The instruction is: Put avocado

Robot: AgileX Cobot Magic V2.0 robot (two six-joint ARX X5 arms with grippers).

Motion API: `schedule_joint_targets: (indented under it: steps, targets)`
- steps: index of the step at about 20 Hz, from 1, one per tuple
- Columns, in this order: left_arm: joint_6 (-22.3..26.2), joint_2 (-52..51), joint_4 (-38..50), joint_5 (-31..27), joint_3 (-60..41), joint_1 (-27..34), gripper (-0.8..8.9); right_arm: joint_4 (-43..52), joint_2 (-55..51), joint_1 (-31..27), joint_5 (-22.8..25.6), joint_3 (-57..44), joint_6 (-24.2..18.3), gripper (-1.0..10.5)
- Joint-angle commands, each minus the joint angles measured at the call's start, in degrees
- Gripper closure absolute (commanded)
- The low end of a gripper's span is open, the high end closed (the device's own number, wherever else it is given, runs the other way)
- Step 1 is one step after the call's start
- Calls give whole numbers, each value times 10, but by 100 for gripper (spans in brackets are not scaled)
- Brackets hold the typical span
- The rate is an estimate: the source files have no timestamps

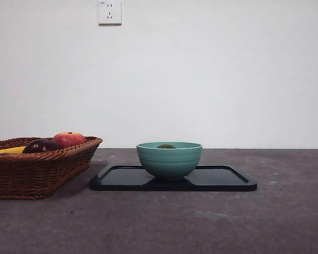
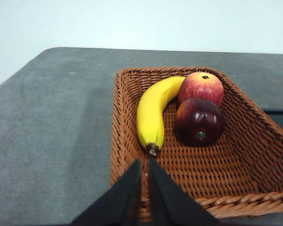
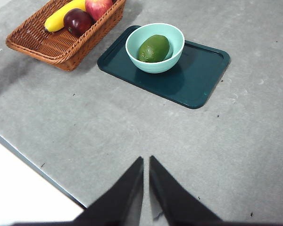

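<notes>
1. we note the table (image 1: 286, 222), grey and level, carrying every item inspected.
2. the wicker basket (image 1: 37, 169) sits at about 9 o'clock of the tray in the front view, apart from it. it holds a banana (image 2: 151, 113), a red apple (image 2: 201, 86) and a dark purple fruit (image 2: 199, 120), the last two touching.
3. the dark tray (image 3: 198, 75) lies flat at table centre, with the teal bowl (image 1: 169, 160) standing upright at about its middle.
4. the avocado (image 3: 153, 48) rests inside the bowl; from the front only its crown shows above the rim.
5. the left gripper (image 2: 144, 165) hangs over the near rim of the basket, jaws pressed together, carrying nothing.
6. the right gripper (image 3: 146, 162) hovers above bare table, well apart from the tray, jaws pressed together, carrying nothing.
7. we judge the placement step complete: fruit is in the bowl, both arms clear.
8. we judge no further grasp is called for; the remaining move would be for the arms to park without disturbing bowl or basket.
</notes>
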Motion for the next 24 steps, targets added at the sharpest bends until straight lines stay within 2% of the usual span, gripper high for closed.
schedule_joint_targets:
  steps: [1, 18, 19, 21, 24]
  targets:
    - [19, -1, -5, 7, -12, 1, 790, 6, 2, 5, 1, 2, 6, 932]
    - [8, -1, -2, 7, -12, 1, 790, 5, 1, 5, 1, 2, 5, 932]
    - [8, -1, -2, 7, -12, 1, 790, 5, -2, -9, 2, 2, -1, 932]
    - [8, -1, -2, 7, -12, 1, 790, 10, -7, -66, 2, -4, -57, 932]
    - [8, -1, -2, 7, -12, 1, 790, 126, -47, -200, 5, -75, -138, 932]
